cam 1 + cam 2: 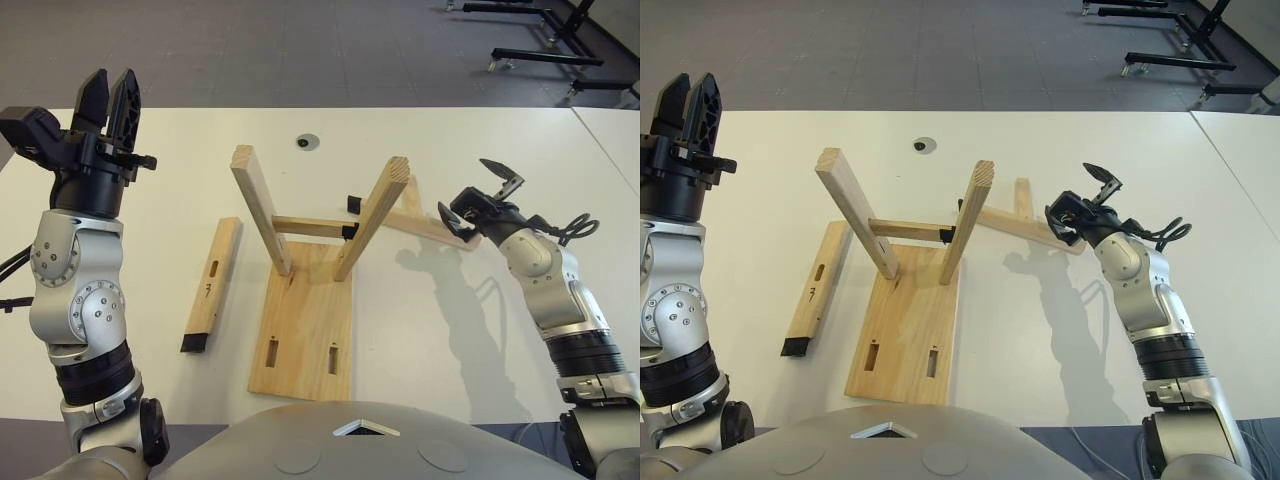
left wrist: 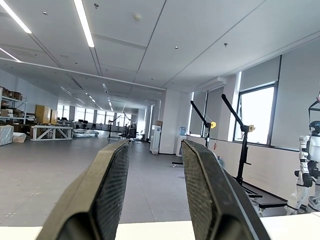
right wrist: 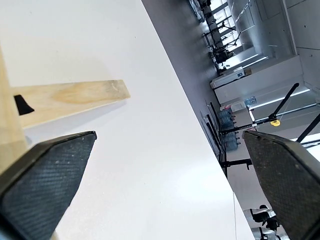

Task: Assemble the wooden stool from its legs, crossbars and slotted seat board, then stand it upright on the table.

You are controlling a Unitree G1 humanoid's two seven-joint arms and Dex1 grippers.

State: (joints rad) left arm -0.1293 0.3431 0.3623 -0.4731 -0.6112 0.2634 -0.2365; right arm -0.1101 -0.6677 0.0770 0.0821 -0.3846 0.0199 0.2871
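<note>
The slotted seat board (image 1: 300, 325) lies flat on the table. Two legs (image 1: 262, 210) (image 1: 372, 218) stand tilted in it, joined by a crossbar (image 1: 308, 227). One loose leg (image 1: 212, 285) lies to the left of the board. Another wooden piece (image 1: 428, 227) lies flat behind the right standing leg; it is also in the right wrist view (image 3: 70, 97). My right gripper (image 1: 470, 195) (image 3: 165, 185) is open wide just off that piece's right end, holding nothing. My left gripper (image 1: 110, 80) (image 2: 155, 145) is raised at the far left, pointing up, fingers apart and empty.
A small round grommet (image 1: 307, 142) sits in the white table behind the stool parts. A second table (image 1: 612, 135) adjoins on the right. Black metal frames (image 1: 545, 55) stand on the floor beyond the far edge.
</note>
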